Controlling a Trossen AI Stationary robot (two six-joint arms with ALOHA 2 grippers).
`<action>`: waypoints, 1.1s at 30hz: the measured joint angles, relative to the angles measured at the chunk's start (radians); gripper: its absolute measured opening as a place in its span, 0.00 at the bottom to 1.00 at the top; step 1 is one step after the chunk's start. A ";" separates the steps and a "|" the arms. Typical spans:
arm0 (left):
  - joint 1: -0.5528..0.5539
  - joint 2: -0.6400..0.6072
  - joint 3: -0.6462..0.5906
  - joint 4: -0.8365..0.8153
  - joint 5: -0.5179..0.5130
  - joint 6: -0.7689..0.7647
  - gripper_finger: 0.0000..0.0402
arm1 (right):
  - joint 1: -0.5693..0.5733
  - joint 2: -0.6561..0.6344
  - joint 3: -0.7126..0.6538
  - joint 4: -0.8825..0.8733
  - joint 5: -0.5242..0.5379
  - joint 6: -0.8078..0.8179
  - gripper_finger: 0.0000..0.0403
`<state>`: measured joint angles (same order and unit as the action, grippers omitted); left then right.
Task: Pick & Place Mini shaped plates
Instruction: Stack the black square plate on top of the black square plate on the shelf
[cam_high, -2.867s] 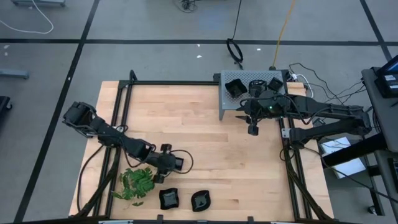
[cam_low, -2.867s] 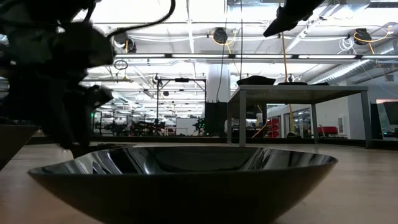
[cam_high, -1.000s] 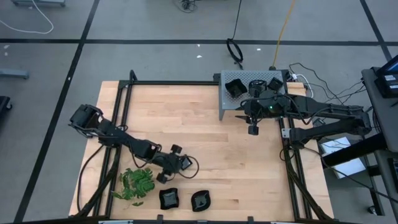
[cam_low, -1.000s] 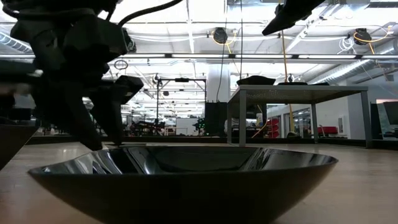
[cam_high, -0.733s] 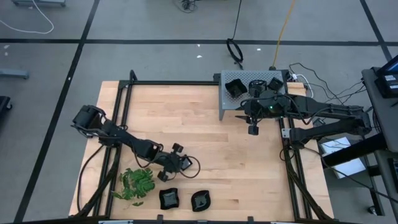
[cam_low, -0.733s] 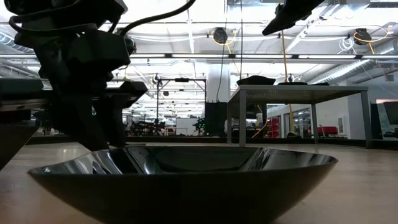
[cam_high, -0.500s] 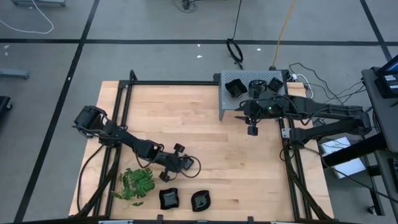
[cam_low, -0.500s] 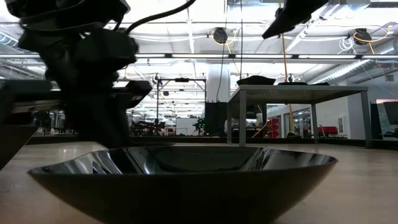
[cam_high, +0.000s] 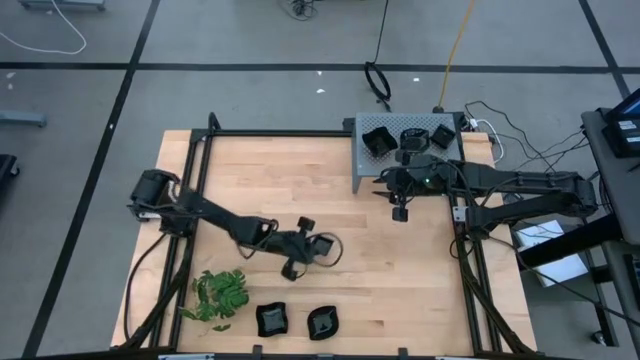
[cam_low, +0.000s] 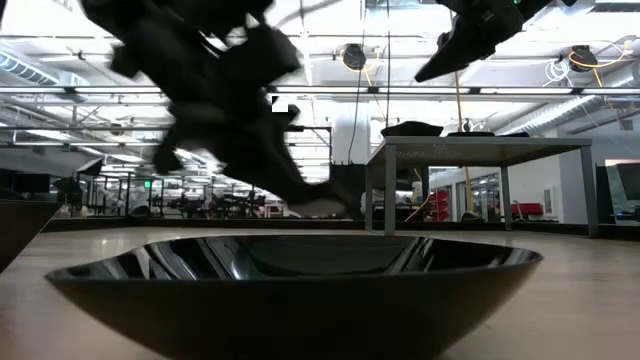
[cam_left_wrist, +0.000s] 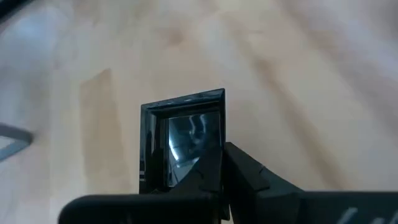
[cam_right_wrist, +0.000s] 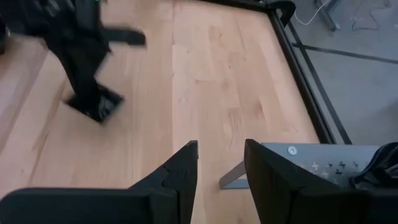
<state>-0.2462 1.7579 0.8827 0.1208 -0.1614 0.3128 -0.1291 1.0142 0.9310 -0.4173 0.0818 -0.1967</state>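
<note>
A square mini plate (cam_left_wrist: 185, 140) is clamped in the left pincer (cam_high: 318, 247); it should be carried level toward the grey box (cam_high: 372, 160) (right pincer (cam_high: 400, 212) apart beside it).

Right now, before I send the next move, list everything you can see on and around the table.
Glossy black square plate: one, black, held over mid-table.
Small black plates: two, black, side by side at the near edge.
Boxed black plates: at least two, black, partly hidden by the right arm.
Grey perforated metal box: one, grey, back right.
Green leafy sprig: one, green, near left.
Light wooden table: one, tan.
Left gripper: shut on the square plate.
Right gripper: open, empty, beside the box.
</note>
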 joint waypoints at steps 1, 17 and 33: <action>0.015 0.030 0.013 0.026 -0.001 0.000 0.03 | 0.000 0.000 0.000 0.007 0.000 0.000 0.29; 0.142 0.503 0.586 -0.049 -0.001 0.086 0.01 | 0.000 -0.005 0.000 0.033 0.000 -0.002 0.29; 0.125 0.467 0.631 -0.124 -0.131 -0.069 0.26 | 0.000 -0.006 0.000 0.014 0.004 -0.002 0.29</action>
<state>-0.1212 2.2253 1.5134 -0.0028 -0.2929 0.2440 -0.1291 1.0077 0.9310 -0.4030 0.0856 -0.1982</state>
